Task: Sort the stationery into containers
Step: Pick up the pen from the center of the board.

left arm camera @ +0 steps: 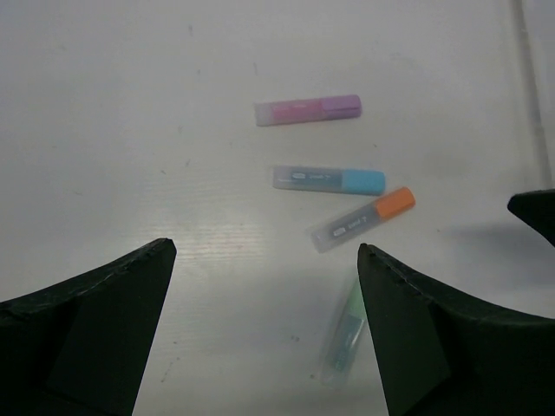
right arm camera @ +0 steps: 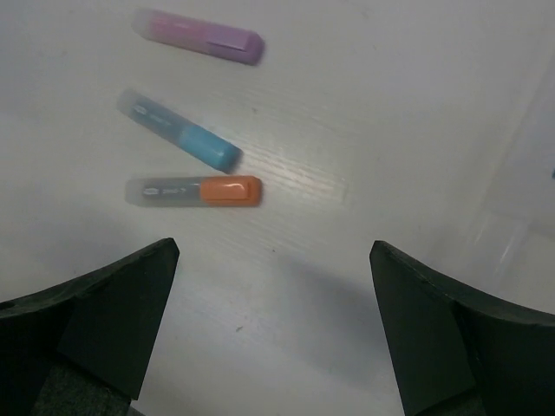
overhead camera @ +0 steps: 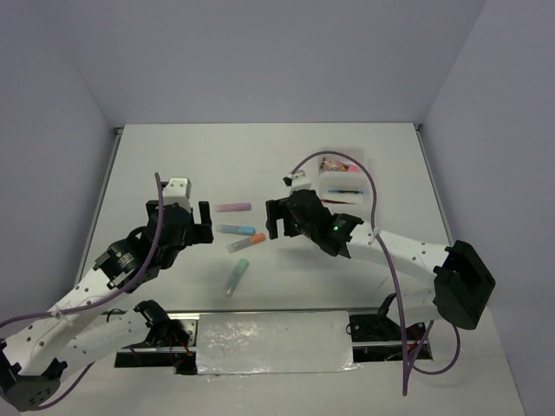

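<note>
Four highlighters lie on the white table between my grippers: pink [overhead camera: 232, 207], blue [overhead camera: 236, 230], orange [overhead camera: 245, 243] and mint-green [overhead camera: 236, 277]. The left wrist view shows pink [left arm camera: 308, 110], blue [left arm camera: 329, 179], orange [left arm camera: 362, 219] and green [left arm camera: 344, 334]. My left gripper [overhead camera: 206, 224] [left arm camera: 267, 248] is open and empty, left of them. My right gripper [overhead camera: 272, 221] [right arm camera: 274, 246] is open and empty, right of them; it sees pink [right arm camera: 198, 36], blue [right arm camera: 180, 130] and orange [right arm camera: 192, 191]. The translucent tray [overhead camera: 359, 173] stands behind the right gripper, with pinkish items and thin pens inside.
The table is walled at the back and both sides. A shiny metal plate [overhead camera: 273, 342] lies at the near edge between the arm bases. The right arm's purple cable [overhead camera: 368, 186] arcs over the tray. The tray's blurred edge [right arm camera: 529, 217] shows at the right in the right wrist view.
</note>
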Available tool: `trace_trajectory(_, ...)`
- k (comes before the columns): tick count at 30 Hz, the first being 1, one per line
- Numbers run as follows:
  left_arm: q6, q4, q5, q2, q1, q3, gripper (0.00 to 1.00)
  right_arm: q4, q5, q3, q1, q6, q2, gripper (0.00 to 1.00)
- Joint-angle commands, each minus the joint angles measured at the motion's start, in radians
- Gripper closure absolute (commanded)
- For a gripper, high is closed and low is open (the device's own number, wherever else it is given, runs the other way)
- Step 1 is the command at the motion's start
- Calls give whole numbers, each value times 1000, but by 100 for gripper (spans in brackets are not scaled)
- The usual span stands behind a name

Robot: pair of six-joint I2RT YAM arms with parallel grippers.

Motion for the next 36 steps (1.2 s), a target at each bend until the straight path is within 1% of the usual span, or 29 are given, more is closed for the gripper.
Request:
trace_trajectory(1,0,35,180,81,0,28,1,68,199,-56,2,265,-85,0)
trace_trajectory(2,-26,39,244,141,1,7,1,16,225,-79,0,279,-148,0)
trace_trajectory(3,-39,36,267,179,0,-2,1,-5,262,-87,2,283,-180,0)
trace_trajectory(4,-65,44,286,256,-5,-15,1,-50,266,-93,2,257,-209,0)
trace_trajectory(5,-67,64,341,290,-15,-42,1,-85,265,-88,2,243,-261,0)
trace_trajectory(7,-97,123,360,370,-58,-68,1,-192,280,-71,5,232,-309,0)
trace_trajectory(8,-103,145,370,388,-66,-94,1,-222,280,-71,5,223,-338,0)
trace_trajectory(10,-117,190,398,430,-86,-117,1,-254,259,-93,9,195,-450,0)
trace_trajectory(11,-125,232,410,451,-100,-145,1,-272,224,-108,11,166,-539,0)
trace_trajectory(13,-125,263,418,474,-111,-165,1,-288,193,-113,9,145,-624,0)
trace_trajectory(16,-140,311,420,532,-143,-193,3,-374,179,-79,11,126,-734,0)
trace_trajectory(18,-152,316,401,566,-175,-199,10,-436,179,-61,11,115,-769,0)
trace_trajectory(21,-185,314,361,653,-219,-199,27,-487,174,-44,9,105,-826,0)
trace_trajectory(22,-191,316,348,674,-226,-200,41,-499,168,-44,11,105,-845,0)
trace_trajectory(24,-208,328,346,709,-236,-207,56,-507,148,-41,11,100,-859,0)
trace_trajectory(25,-212,335,343,736,-243,-208,68,-519,142,-36,11,97,-862,0)
trace_trajectory(27,-214,348,343,752,-265,-205,85,-545,148,-12,9,91,-863,0)
trace_trajectory(28,-212,352,337,747,-282,-188,97,-576,156,-1,11,91,-863,0)
trace_trajectory(29,-208,348,312,741,-302,-171,100,-587,162,8,11,91,-866,0)
trace_trajectory(30,-176,348,295,723,-348,-150,100,-592,170,19,9,83,-874,0)
trace_trajectory(32,-127,367,230,698,-396,-72,100,-596,181,24,9,76,-912,0)
trace_trajectory(33,-38,397,210,669,-432,-49,100,-596,197,19,9,74,-929,0)
trace_trajectory(34,11,503,199,654,-440,-29,100,-592,202,16,11,74,-946,0)
trace_trajectory(35,65,566,208,642,-442,-26,100,-593,211,13,9,74,-963,0)
trace_trajectory(36,161,620,235,625,-444,-19,100,-590,230,7,9,74,-989,0)
